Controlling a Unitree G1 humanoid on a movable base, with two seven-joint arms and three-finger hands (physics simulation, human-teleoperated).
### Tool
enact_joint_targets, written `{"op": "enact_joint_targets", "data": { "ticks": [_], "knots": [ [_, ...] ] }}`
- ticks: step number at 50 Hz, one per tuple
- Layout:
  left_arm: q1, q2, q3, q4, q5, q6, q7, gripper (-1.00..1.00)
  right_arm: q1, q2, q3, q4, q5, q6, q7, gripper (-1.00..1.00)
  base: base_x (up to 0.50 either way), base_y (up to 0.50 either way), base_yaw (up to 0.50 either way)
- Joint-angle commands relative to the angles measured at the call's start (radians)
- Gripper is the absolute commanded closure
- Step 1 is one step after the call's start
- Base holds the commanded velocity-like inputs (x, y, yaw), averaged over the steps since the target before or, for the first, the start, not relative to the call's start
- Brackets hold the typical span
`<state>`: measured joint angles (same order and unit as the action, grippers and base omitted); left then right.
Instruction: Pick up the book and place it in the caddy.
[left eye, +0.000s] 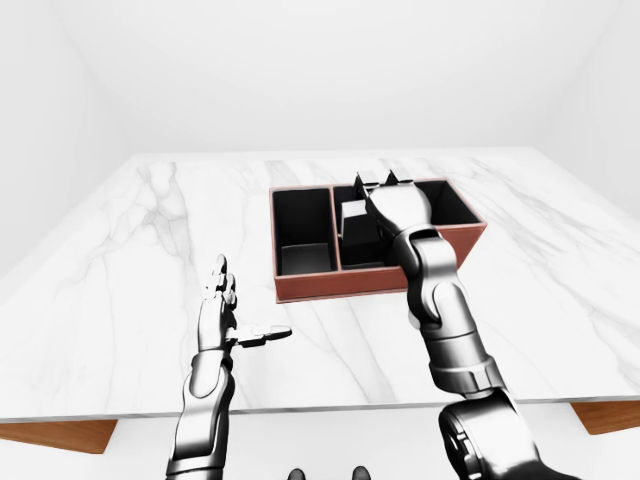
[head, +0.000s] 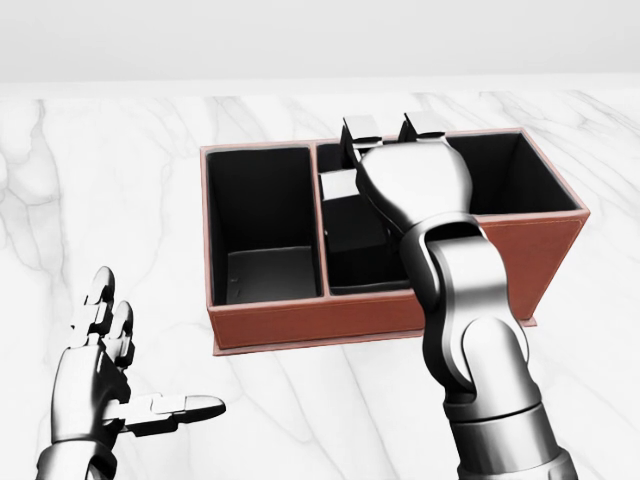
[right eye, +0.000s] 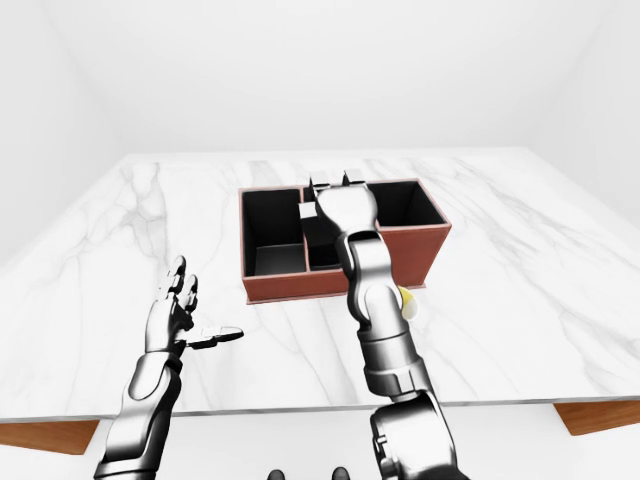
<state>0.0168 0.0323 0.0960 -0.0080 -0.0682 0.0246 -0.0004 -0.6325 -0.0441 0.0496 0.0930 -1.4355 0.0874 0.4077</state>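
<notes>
The red-brown caddy (head: 300, 325) with black compartments stands on the marble table, right of centre in the head view. My right hand (head: 365, 160) reaches down into its middle compartment. The dark book (head: 355, 235) stands tilted inside that compartment, under my palm. My thumb (head: 338, 185) lies against the book's upper left edge, and the two fingers (head: 362, 125) point toward the caddy's far wall. The palm hides most of the grip. My left hand (head: 150, 350) hovers open and holds nothing, low at the left of the view.
The caddy's left compartment (head: 265, 225) and right compartment (head: 510, 175) show only their black lining. A small yellow object (right eye: 406, 302) lies on the white marble table (left eye: 150, 230) by the caddy's near right corner, behind my right forearm.
</notes>
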Motion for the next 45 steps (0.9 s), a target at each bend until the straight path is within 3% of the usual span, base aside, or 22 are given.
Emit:
{"op": "enact_joint_targets", "data": {
  "ticks": [1,19,22,36,45],
  "knots": [
    [0.000,-0.001,-0.001,-0.002,0.000,0.001,0.001,-1.00,-0.028,-0.010,-0.004,0.037,-0.038,0.000,-0.066,1.00,0.00,0.00,0.00],
    [0.004,0.000,0.001,-0.011,-0.005,0.008,0.000,-1.00,-0.105,-0.016,-0.001,0.161,0.005,0.000,-0.125,1.00,0.00,0.00,0.00],
    [0.001,0.001,0.003,-0.001,-0.006,0.000,-0.002,-1.00,-0.108,-0.017,-0.001,0.173,0.011,0.000,-0.132,1.00,0.00,0.00,0.00],
    [0.008,0.000,0.002,-0.028,-0.005,0.022,-0.001,-1.00,-0.104,-0.027,0.002,0.212,0.027,0.000,-0.155,1.00,0.00,0.00,0.00],
    [-0.002,0.001,0.005,0.000,-0.004,0.004,-0.002,-1.00,-0.101,-0.037,0.000,0.202,0.001,0.000,-0.144,1.00,0.00,0.00,0.00]
  ]
}}
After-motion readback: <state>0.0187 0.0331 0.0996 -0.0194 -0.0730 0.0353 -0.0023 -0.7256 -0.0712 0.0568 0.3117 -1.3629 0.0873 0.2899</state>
